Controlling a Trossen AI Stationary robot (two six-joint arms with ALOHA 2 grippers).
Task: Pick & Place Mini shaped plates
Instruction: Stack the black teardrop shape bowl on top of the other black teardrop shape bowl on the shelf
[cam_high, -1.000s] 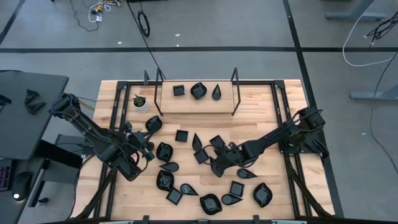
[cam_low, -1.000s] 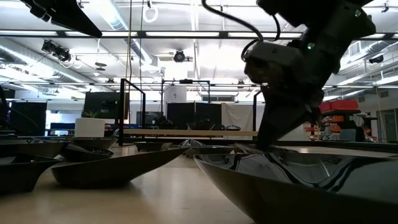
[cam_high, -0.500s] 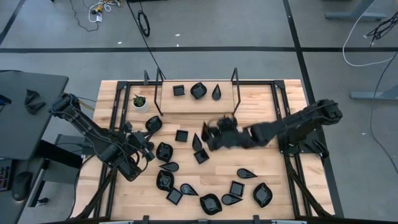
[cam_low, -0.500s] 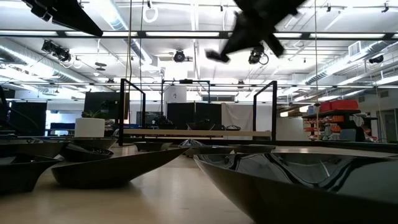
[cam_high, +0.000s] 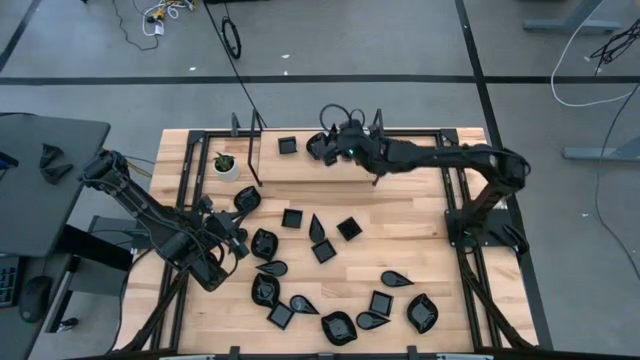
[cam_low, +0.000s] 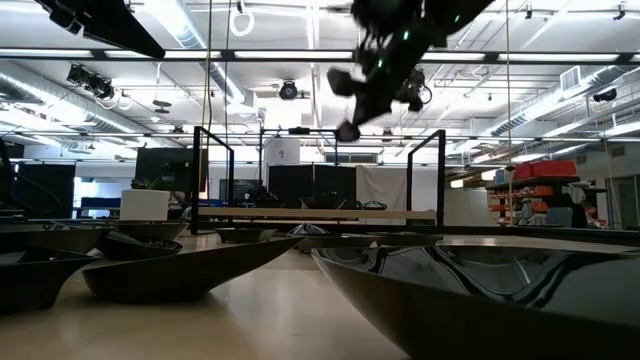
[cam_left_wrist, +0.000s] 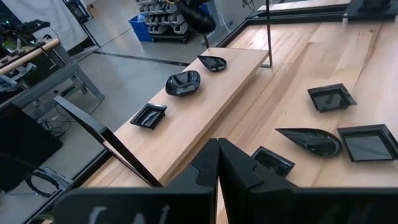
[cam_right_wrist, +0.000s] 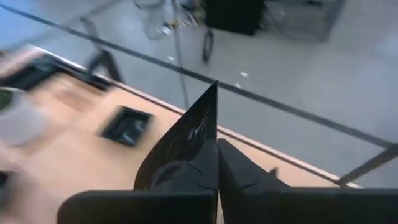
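Several glossy black mini shaped plates lie flat across the wooden table. A raised wooden shelf at the far edge carries a square plate, a rounded plate and a teardrop plate. My right gripper hangs high over this shelf, shut on a pointed black plate. In the low view the right gripper is well above the table. My left gripper waits shut near the table's left side, touching nothing. My right gripper pinches the pointed plate by its rim between the two fingers. The plate is lifted clear, standing on edge beside the fingers with its tip pointing away from the wrist. How far back it reaches does not show.
A small white pot with a green plant stands left of the shelf. Black metal uprights rise at both ends of the shelf. A dark desk sits beyond the table's left edge. Bare wood shows right of the shelf.
My right gripper has risen from among the plates in the table's middle, carrying one plate lifted clear, and has swung fast toward the far edge until it hangs over the shelf. The other plates have stayed put.
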